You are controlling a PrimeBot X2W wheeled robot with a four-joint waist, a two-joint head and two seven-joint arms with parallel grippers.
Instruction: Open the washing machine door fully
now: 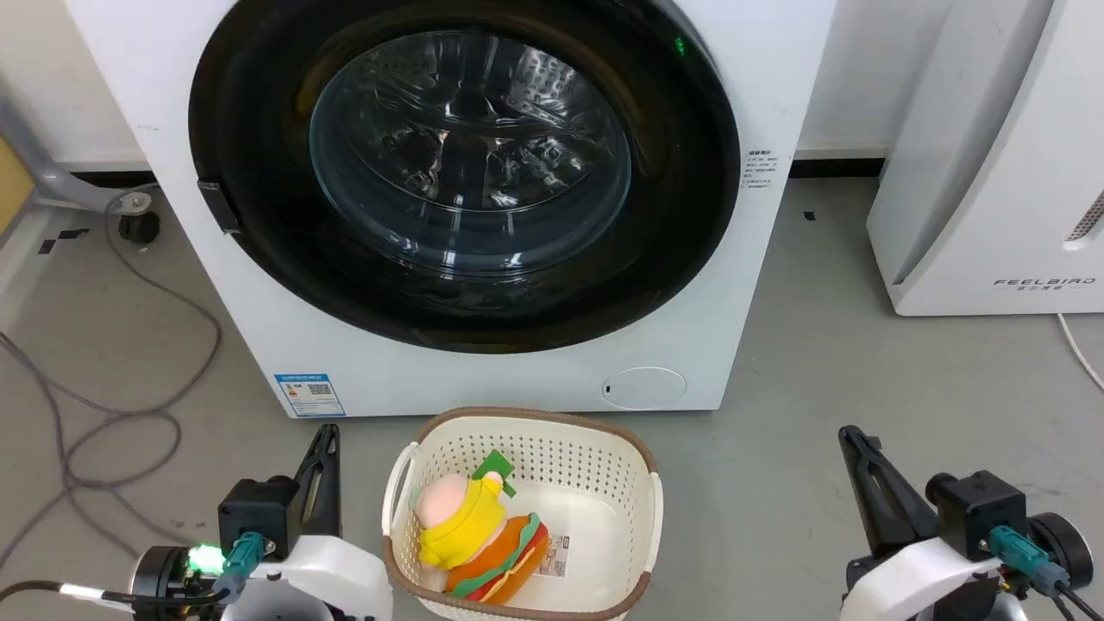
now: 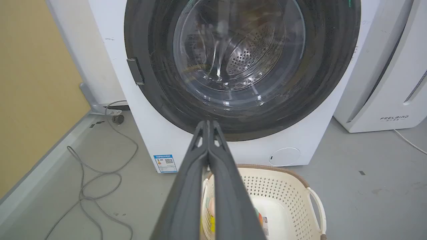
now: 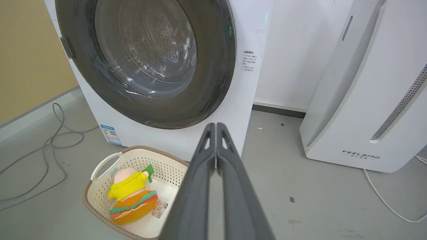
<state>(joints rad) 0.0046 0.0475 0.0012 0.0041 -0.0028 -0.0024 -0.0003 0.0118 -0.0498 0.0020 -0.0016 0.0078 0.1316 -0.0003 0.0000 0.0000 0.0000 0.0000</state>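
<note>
Washing machine door (image 1: 470, 155) shut on the washing machine (image 1: 483, 379), handle (image 1: 218, 205) at its left rim; left end effector (image 1: 326, 448) and right end effector (image 1: 862, 457) below it, pressed together and empty, not yet reaching.

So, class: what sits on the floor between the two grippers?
A cream basket holding a plush toy sits between the left gripper and right gripper, as the head view shows.
</note>
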